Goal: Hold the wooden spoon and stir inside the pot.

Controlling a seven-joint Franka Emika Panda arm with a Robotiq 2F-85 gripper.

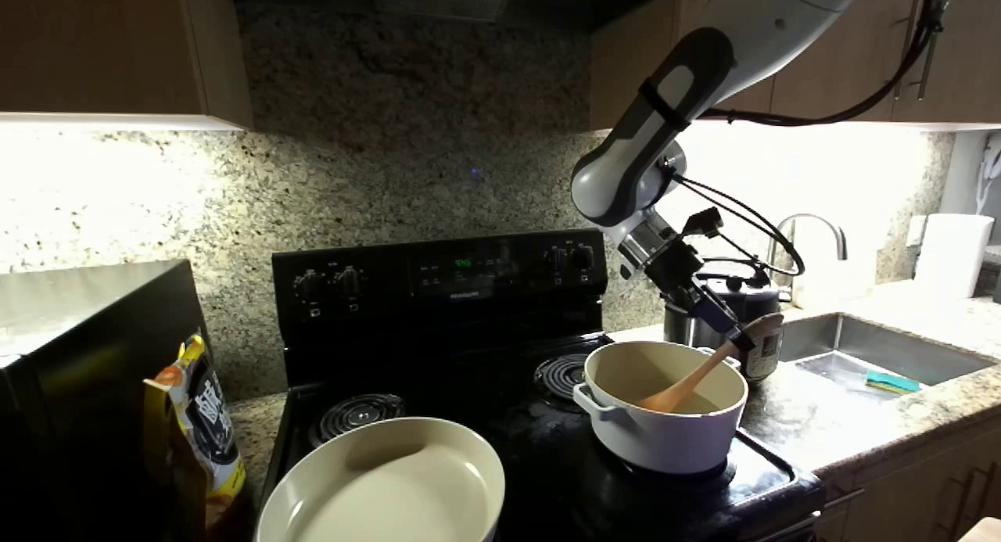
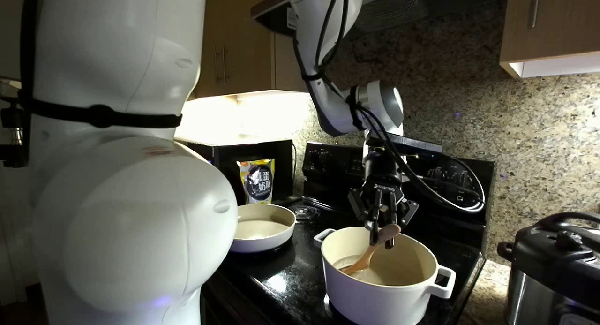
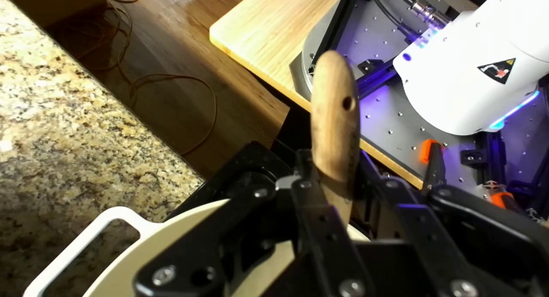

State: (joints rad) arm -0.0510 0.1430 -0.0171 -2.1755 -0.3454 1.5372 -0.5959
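Right at the front right corner of the black stovetop (image 1: 532,464), seen from its front, sat the white pot (image 1: 669,440), and in it slanted the wooden spoon (image 1: 708,367), bowl end low inside, handle end poking up past the rim! The gripper (image 2: 382,239) had hold of that handle, clenched, one finger either side, up near the rim. Whether the spoon touched the pot's bottom, you couldn't tell.

Over to the front left corner, and there lay a wide cream pan (image 1: 399,495), pale and glossy inside. At the back left corner showed a coil burner (image 1: 361,417), and toward the back right a second coil burner (image 1: 560,376). Along the back edge ran the control panel (image 1: 442,276), green digits aglow.

Past the left edge a yellow bag (image 2: 258,182) stood upright beside a black appliance (image 1: 102,354); past the right edge came the granite counter (image 1: 829,425), a steel-and-black cooker (image 2: 553,254) on it, then the sink (image 1: 899,354) with a teal sponge (image 1: 891,382) in it and a paper towel roll (image 1: 954,256) beyond. Light blazed on both ends of the speckled backsplash (image 1: 438,174)!

And in the wrist view, a pale wooden tabletop (image 3: 279,27) pushed its rounded corner out over the plank floor (image 3: 184,87), near the robot's white base (image 3: 463,82).
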